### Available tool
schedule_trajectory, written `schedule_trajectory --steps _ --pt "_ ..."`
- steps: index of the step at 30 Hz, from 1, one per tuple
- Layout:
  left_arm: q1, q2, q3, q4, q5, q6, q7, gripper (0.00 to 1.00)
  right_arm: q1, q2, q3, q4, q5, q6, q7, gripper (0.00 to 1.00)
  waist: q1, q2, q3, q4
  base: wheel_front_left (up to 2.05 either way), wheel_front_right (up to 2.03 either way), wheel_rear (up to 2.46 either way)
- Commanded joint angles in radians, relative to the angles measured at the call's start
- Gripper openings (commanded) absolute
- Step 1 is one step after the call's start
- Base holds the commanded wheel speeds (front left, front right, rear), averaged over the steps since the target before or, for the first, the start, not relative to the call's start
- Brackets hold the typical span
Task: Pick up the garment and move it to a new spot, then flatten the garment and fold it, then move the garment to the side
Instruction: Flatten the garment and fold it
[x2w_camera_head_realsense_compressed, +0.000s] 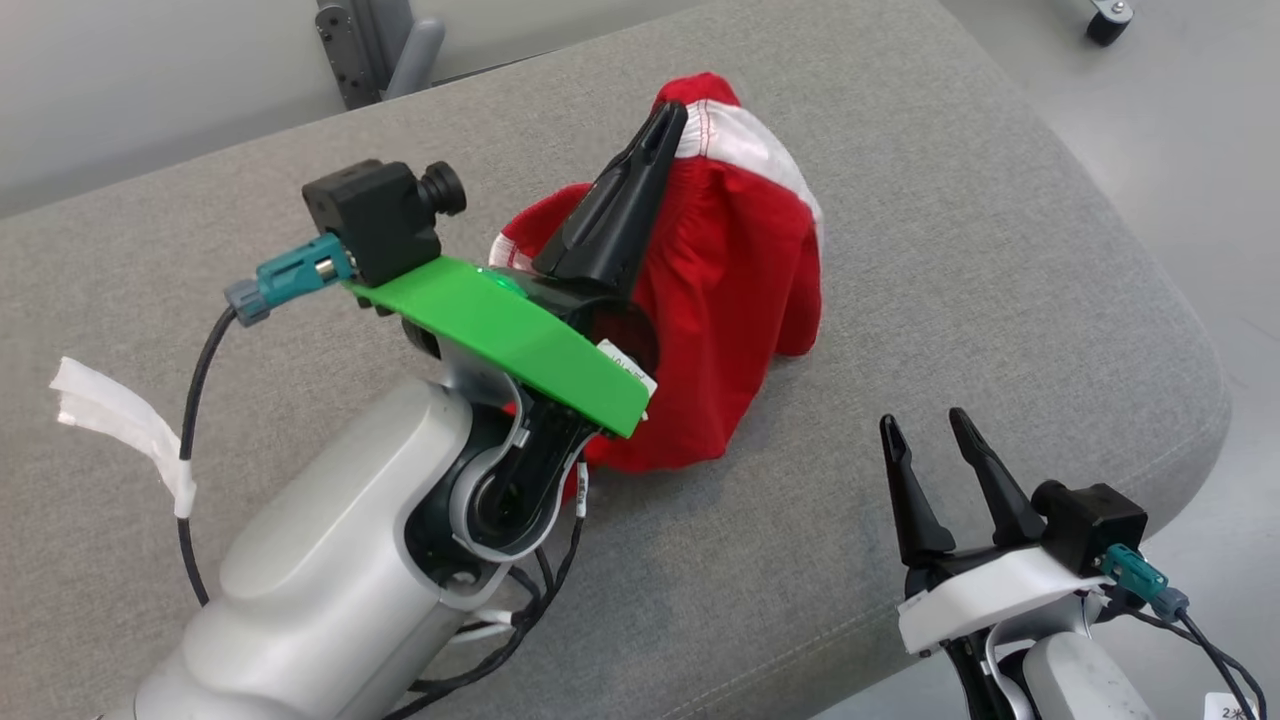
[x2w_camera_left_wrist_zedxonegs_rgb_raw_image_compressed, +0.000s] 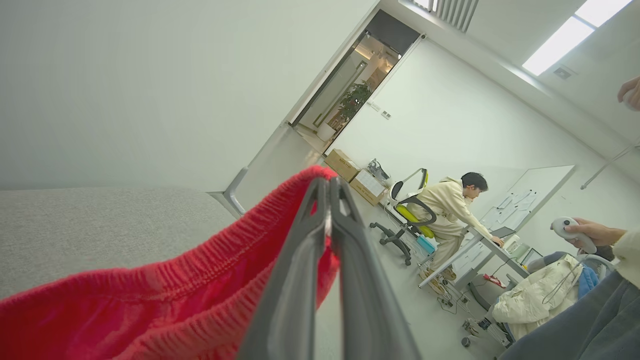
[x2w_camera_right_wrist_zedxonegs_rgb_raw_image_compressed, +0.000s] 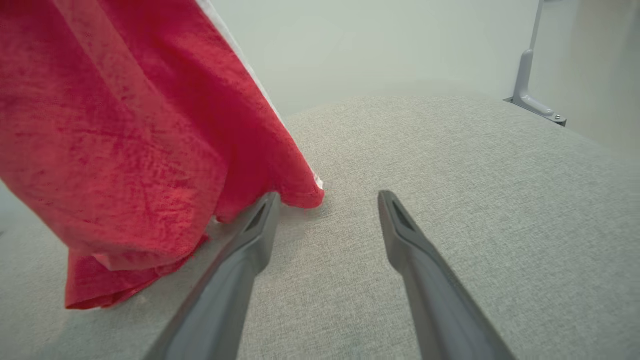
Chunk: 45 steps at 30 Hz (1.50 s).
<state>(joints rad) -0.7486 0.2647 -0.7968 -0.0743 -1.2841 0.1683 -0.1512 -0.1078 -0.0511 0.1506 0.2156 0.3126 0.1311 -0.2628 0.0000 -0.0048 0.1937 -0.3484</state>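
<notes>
We can read one marking: a white tag at the lower right corner of the head view shows "2米", cut off by the edge. The white label under the green plate carries print too small to read.

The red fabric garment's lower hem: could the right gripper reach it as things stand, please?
Probably yes. The right gripper is open, and the red fabric garment hangs close by, with only grey padded surface between them and nothing in the way.

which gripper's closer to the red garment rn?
Left. The left gripper is shut on the garment at its elastic edge; the right gripper is open beside the hanging hem, not gripping it.
</notes>
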Motion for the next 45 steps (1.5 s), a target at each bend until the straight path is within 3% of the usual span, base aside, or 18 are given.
schedule_trajectory --steps 1,11,13,19,23,28,36,37,39,40,41,45 --pt "0.023 0.012 0.001 0.009 -0.001 -0.003 -0.004 0.00 0.006 0.000 -0.001 -0.002 0.003 -0.001 -0.003 1.00 0.0000 0.0048 0.003 -0.004 0.00 0.00 0.00" --pt "0.271 0.135 0.007 0.115 0.074 0.030 -0.097 0.00 0.028 0.000 -0.010 0.008 -0.016 -0.001 -0.003 1.00 0.0000 0.0048 0.009 0.062 0.00 0.00 0.00" --pt "0.349 0.133 0.025 0.125 0.065 0.023 -0.107 0.00 0.030 0.000 -0.011 0.013 -0.024 -0.001 -0.003 1.00 0.0000 0.0048 0.010 0.084 0.00 0.00 0.00" --pt "0.544 0.144 0.121 0.168 0.141 -0.053 -0.114 0.00 0.034 0.000 -0.018 0.023 -0.049 -0.001 -0.003 1.00 0.0000 0.0048 0.007 0.152 0.00 0.00 0.00" --pt "0.634 0.108 0.205 0.216 0.183 -0.128 -0.114 0.00 0.029 0.000 -0.022 0.032 -0.063 -0.001 -0.003 1.00 0.0000 0.0048 0.009 0.194 0.00 0.00 0.00" --pt "0.657 0.070 0.229 0.293 0.229 -0.214 -0.114 0.00 0.036 0.000 -0.020 0.043 -0.077 -0.001 -0.003 1.00 0.0000 0.0048 0.004 0.237 0.00 0.00 0.00" --pt "0.643 0.034 0.274 0.374 0.262 -0.263 -0.114 0.00 0.036 0.000 -0.015 0.051 -0.084 -0.001 -0.003 1.00 0.0000 0.0048 -0.004 0.260 0.00 0.00 0.00" --pt "0.643 0.028 0.283 0.383 0.271 -0.265 -0.114 0.05 0.035 0.000 -0.015 0.051 -0.084 -0.001 -0.003 1.00 0.0000 0.0048 -0.004 0.260 0.00 0.00 0.00" --pt "0.644 0.016 0.299 0.396 0.279 -0.269 -0.114 0.37 0.030 0.000 -0.013 0.052 -0.084 -0.001 -0.003 1.00 0.0000 0.0048 -0.002 0.259 0.00 0.00 0.00" --pt "0.643 0.013 0.307 0.402 0.288 -0.271 -0.114 0.92 0.028 0.000 -0.012 0.051 -0.085 -0.001 -0.003 1.00 0.0000 0.0048 -0.001 0.259 0.00 0.00 0.00" --pt "0.643 0.009 0.316 0.407 0.297 -0.273 -0.114 1.00 0.027 0.000 -0.012 0.051 -0.087 -0.001 -0.003 1.00 0.0000 0.0048 -0.001 0.258 0.00 0.00 0.00" --pt "0.648 -0.007 0.354 0.416 0.351 -0.270 -0.114 1.00 0.037 0.000 -0.017 0.050 -0.093 -0.001 -0.003 1.00 0.0000 0.0048 -0.005 0.257 0.00 0.00 0.00"
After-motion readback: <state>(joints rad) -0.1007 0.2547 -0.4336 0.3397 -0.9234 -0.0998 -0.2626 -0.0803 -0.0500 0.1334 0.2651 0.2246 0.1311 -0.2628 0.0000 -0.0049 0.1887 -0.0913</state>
